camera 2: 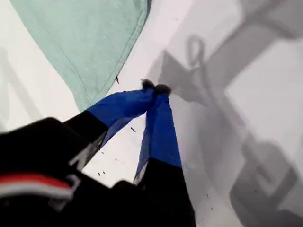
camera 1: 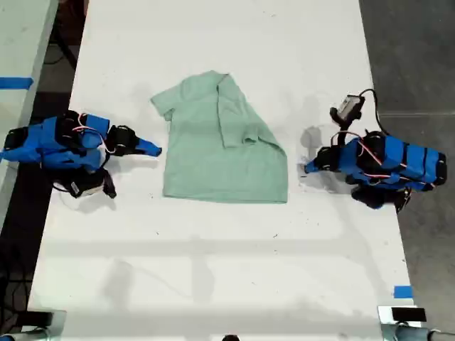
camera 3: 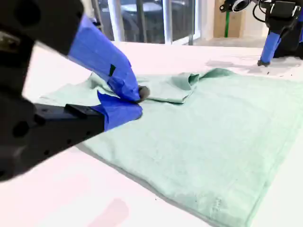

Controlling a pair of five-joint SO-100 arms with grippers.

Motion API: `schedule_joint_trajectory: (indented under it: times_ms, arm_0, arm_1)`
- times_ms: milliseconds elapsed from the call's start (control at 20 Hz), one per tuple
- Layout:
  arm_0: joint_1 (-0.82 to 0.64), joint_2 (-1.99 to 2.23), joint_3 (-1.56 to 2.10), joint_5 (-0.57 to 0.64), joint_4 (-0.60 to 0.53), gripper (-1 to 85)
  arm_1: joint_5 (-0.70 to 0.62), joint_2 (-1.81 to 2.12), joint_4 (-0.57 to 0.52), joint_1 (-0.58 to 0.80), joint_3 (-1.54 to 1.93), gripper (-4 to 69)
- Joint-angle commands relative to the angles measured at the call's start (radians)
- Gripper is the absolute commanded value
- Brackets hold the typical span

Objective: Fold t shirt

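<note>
The pale mint-green t shirt [camera 1: 213,156] lies flat in the middle of the white table [camera 1: 213,270], its sleeve on the exterior view's right folded in over the chest. My first gripper [camera 1: 307,169] rests shut on bare table just off the shirt's edge on the exterior view's right. In its wrist view the blue fingertips [camera 2: 163,90] meet, and a corner of the t shirt [camera 2: 90,42] lies beyond them. My second gripper [camera 1: 156,150] sits at the shirt's edge on the exterior view's left. There it [camera 3: 137,101] is shut, holding nothing, with the t shirt [camera 3: 213,132] spread beyond it.
A small black and white device on a cable [camera 1: 348,106] sits above the first arm in the exterior view. Blue tape marks [camera 1: 402,291] lie near the table's edge. The first arm [camera 3: 274,33] shows across the shirt in the second wrist view. Dark floor borders the table.
</note>
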Motion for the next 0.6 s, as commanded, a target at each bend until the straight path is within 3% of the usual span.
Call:
schedule_joint_trajectory:
  times_ms: [0, 350, 400, 550]
  arm_0:
    - [-0.025, 0.005, 0.017, -0.023, -0.012, -0.1]
    - [-0.069, -0.021, -0.078, 0.003, 0.003, -0.1]
    - [-0.140, -0.117, -0.170, 0.078, 0.005, 0.2]
    - [-0.377, -0.756, -0.569, 0.316, 0.078, 15.1]
  arm_1:
    - [0.011, 0.005, -0.014, 0.012, 0.020, -0.3]
    - [0.011, 0.005, -0.015, 0.018, 0.021, -0.3]
    - [0.011, 0.005, -0.015, 0.018, 0.021, -0.3]
    - [0.011, 0.005, -0.015, 0.018, 0.021, -0.3]
